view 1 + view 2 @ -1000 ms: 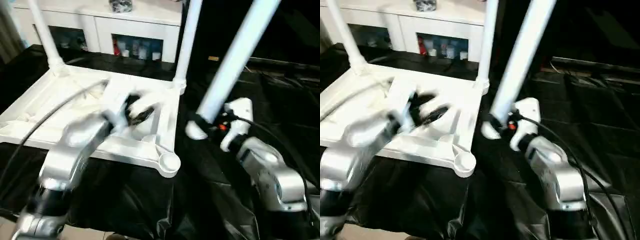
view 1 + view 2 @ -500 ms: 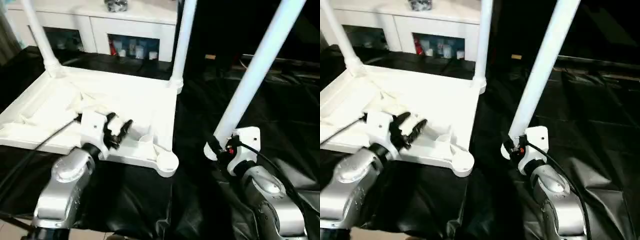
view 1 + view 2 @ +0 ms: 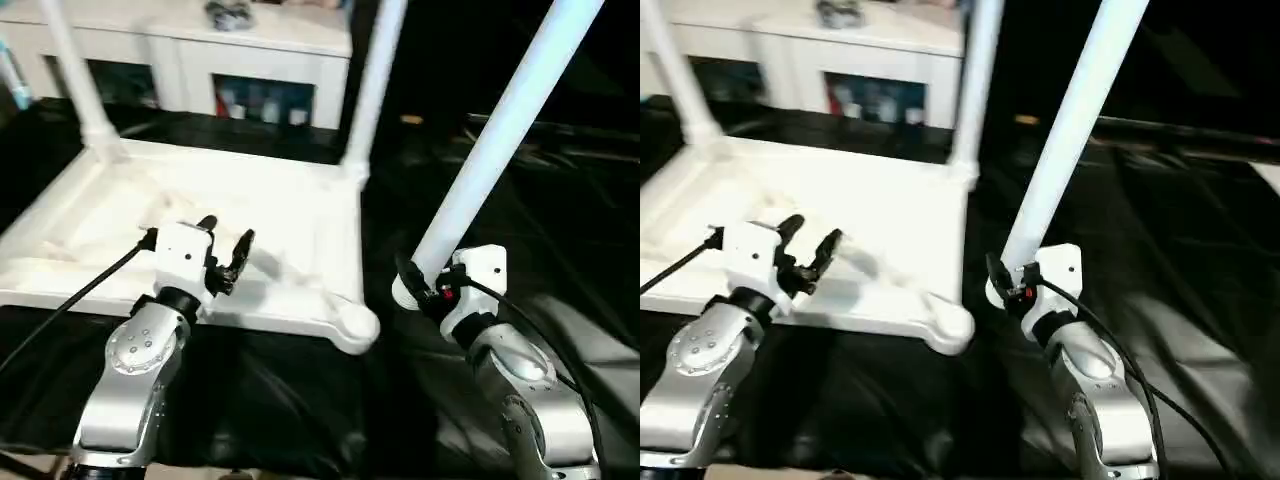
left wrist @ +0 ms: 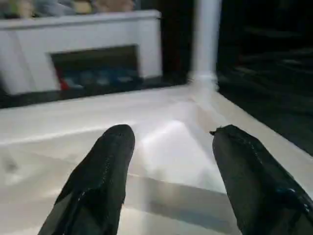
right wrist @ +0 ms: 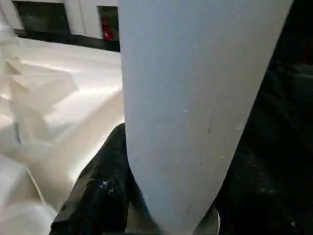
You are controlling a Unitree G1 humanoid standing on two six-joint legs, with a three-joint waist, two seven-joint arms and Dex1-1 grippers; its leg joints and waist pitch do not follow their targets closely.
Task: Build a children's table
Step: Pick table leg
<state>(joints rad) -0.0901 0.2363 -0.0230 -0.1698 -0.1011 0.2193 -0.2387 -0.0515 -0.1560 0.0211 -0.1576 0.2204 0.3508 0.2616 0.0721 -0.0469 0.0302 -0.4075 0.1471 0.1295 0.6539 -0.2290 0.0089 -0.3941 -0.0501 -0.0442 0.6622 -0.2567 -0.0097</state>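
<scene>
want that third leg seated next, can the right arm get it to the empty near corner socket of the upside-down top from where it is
Probably yes. The right end effector grips the loose leg near its lower end, and the empty socket lies close beside it with bare black cover between. The left end effector hovers open over the tabletop, away from that corner.

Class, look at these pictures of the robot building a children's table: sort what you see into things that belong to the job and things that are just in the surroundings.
Belonging to the job:
- upturned white tabletop
- two legs already standing in its far corners
- loose leg held in the right gripper
- empty near corner socket
- open left gripper

Just surroundings:
- black cover of the work table
- white cabinet behind
</scene>
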